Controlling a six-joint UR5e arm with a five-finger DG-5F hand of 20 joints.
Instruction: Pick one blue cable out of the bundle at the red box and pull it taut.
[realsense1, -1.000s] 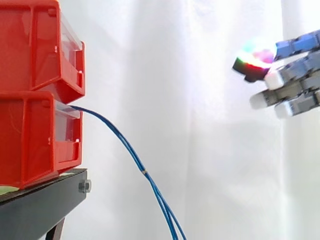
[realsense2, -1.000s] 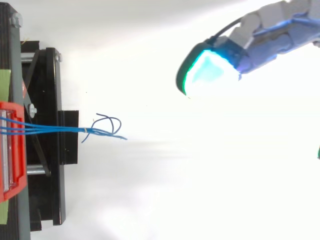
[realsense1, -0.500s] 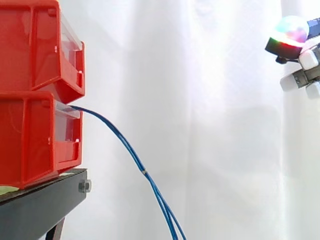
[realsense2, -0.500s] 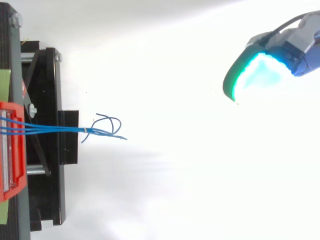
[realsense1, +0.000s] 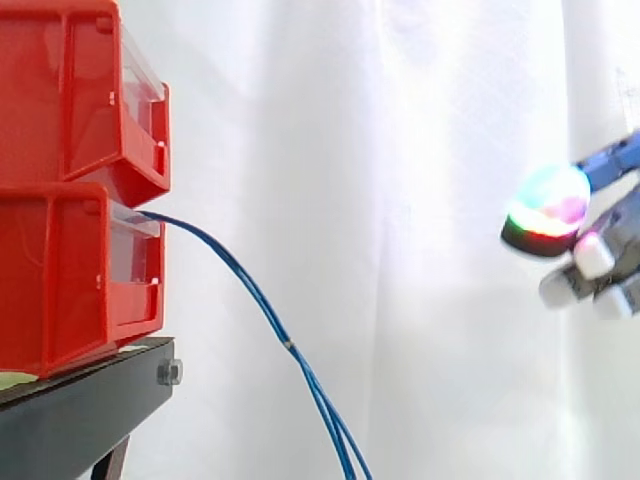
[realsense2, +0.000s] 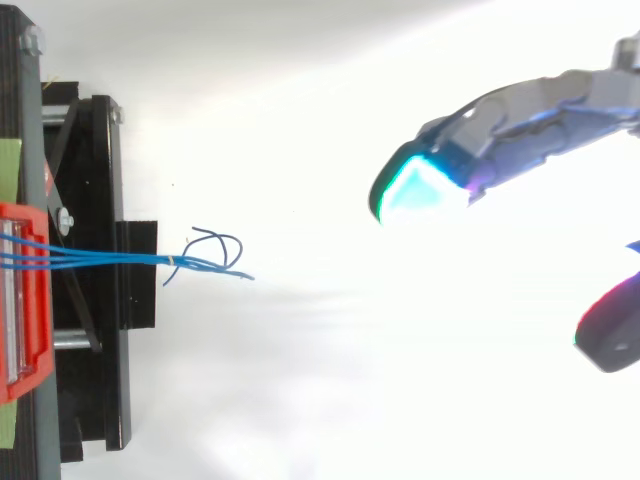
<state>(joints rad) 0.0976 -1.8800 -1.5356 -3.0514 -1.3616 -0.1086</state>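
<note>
A bundle of thin blue cables comes out of the lower red bin and hangs down to the right, bound by a small tie partway along. From above, the cables run rightwards from the red bin and end in loose curled tips. My hand is far to the right of the cables, at about the height of the lower bin. It is open and holds nothing. In the top view a long finger with a cyan pad points left toward the cables, and the thumb stands well apart from it.
A second red bin is stacked on the lower one. Both rest on a black stand, whose frame lies under the cables. A white curtain hangs behind.
My hand drew away up and to the right, then came back lower and leftward toward the cables with its thumb spread. The cables have not moved.
</note>
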